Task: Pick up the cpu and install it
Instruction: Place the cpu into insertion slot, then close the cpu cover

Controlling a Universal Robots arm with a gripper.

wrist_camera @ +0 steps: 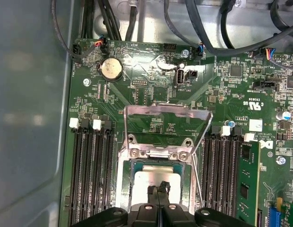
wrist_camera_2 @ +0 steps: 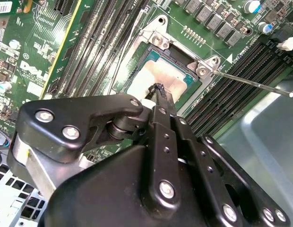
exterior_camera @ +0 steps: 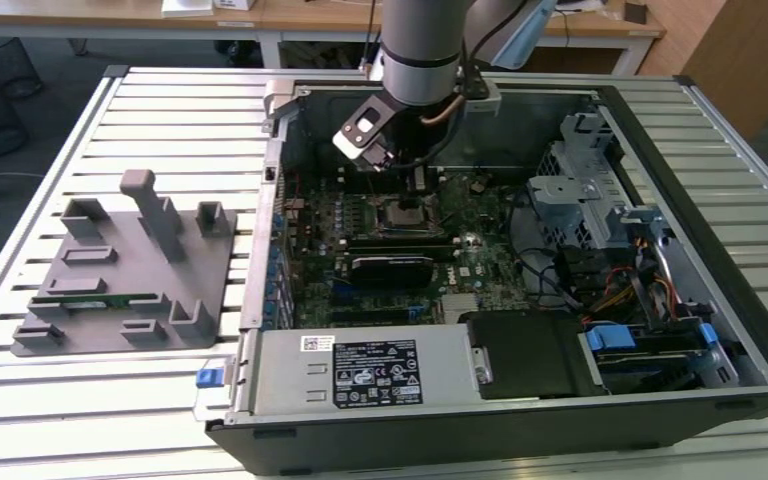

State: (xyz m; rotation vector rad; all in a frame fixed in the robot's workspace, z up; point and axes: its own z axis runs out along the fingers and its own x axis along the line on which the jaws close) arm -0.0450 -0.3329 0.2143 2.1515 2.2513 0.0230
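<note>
Here: cpu in the socket, clamp frame open.
The cpu [wrist_camera: 144, 182] lies flat in the socket [wrist_camera: 160, 163] on the motherboard [wrist_camera: 151, 85], so pick-up and placement appear done. The gripper [wrist_camera: 159, 188] stands directly over it, jaws together, clamped on nothing. The metal clamp frame [wrist_camera: 165, 124] is hinged up and its lever [wrist_camera_2: 253, 84] is free; locking remains.
</note>
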